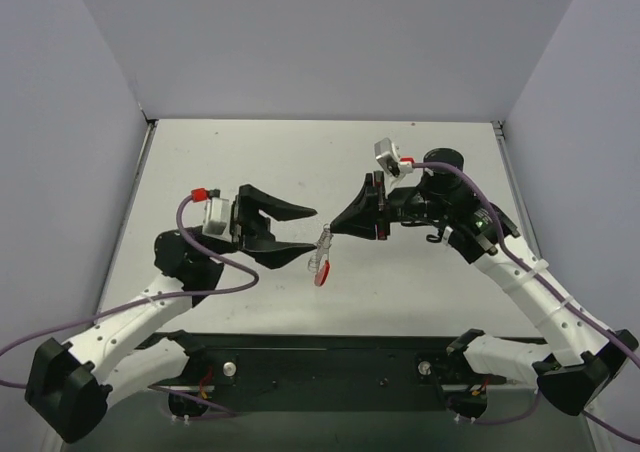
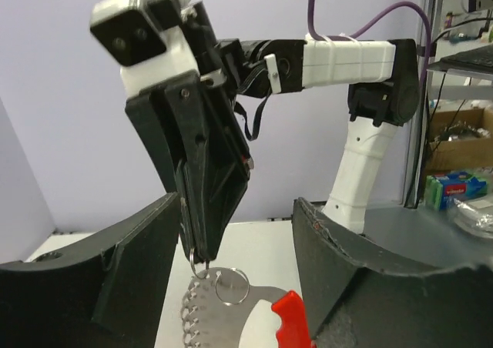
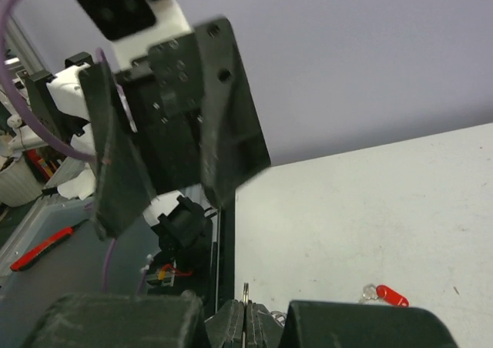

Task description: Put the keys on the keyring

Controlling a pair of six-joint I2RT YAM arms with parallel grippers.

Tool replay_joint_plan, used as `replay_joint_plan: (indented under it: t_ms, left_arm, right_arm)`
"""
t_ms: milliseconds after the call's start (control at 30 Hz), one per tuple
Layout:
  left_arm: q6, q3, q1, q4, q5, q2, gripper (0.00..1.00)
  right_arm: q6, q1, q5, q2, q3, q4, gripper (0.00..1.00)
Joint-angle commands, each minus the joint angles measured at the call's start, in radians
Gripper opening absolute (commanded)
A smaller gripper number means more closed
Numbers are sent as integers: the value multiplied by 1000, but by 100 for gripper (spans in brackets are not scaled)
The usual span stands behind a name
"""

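- My right pincer [image 1: 334,231] is clamped shut on the keyring [image 1: 321,257]. It holds it in the air over the table [image 1: 250,162], about mid-width and toward the near side.
- In the left wrist view my right pincer comes down from above, tips together. A small wire loop [image 2: 199,269] at the top of the keyring is pinched between them.
- Below that loop hangs a round silver ring [image 2: 231,285]. A row of silvery beaded chain [image 2: 191,321] runs down the left side and the curved red band [image 2: 290,322] is lower right. The bottom of the keyring is cut off by the frame edge.
- My left pincer [image 1: 310,233] is open, jaws spread wide. It points right, at my right pincer, tip to tip with a small gap.
- The keyring dangles just in front of my open left jaws, roughly in line with the gap between them. The left fingers [image 2: 131,279] flank it on both sides in the wrist view and do not touch it.
- In the top view the red band is the lowest part, hanging under the silver part and tilted slightly.
- The keyring's red band also shows in the right wrist view, lower right. It points right and a small silver piece is at its left end.
- In the right wrist view my own fingers are closed at the bottom edge, with a thin metal sliver [image 3: 246,292] sticking up between them.
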Motion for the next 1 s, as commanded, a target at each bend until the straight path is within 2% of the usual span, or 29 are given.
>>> replay_joint_plan:
  t_ms: [0, 33, 67, 133, 167, 267, 367, 600, 800, 967]
  left_arm:
    - [275, 161, 0, -454, 88, -84, 70]
    - [312, 190, 0, -547, 90, -87, 70]
    - [391, 263, 0, -740, 99, -84, 70]
    - [457, 334, -1, -910, 103, -70, 70]
    - [508, 406, -1, -1055, 112, -50, 70]
    - [588, 489, -4, -1284, 123, -6, 71]
    - [632, 568, -9, -1421, 126, 34, 73]
    - [646, 611, -55, -1496, 134, 76, 70]
    - [699, 664, -93, -1587, 143, 123, 59]
    - [705, 663, -104, -1588, 146, 129, 55]
  right_arm:
    - [-113, -9, -15, -34, 78, -150, 0]
    - [-126, -10, -20, -36, 86, -174, 0]
    - [-143, -10, -23, -33, 97, -202, 0]
    - [-198, -9, -34, -24, 138, -305, 0]
    - [-213, -9, -38, -10, 152, -338, 0]
    - [-276, -3, -53, 21, 207, -455, 0]
    - [-305, 9, -63, 36, 241, -511, 0]
    - [-331, 71, -44, 68, 288, -556, 0]
    - [-351, 106, -12, 99, 314, -580, 0]
    - [-356, 112, 5, 96, 311, -578, 0]
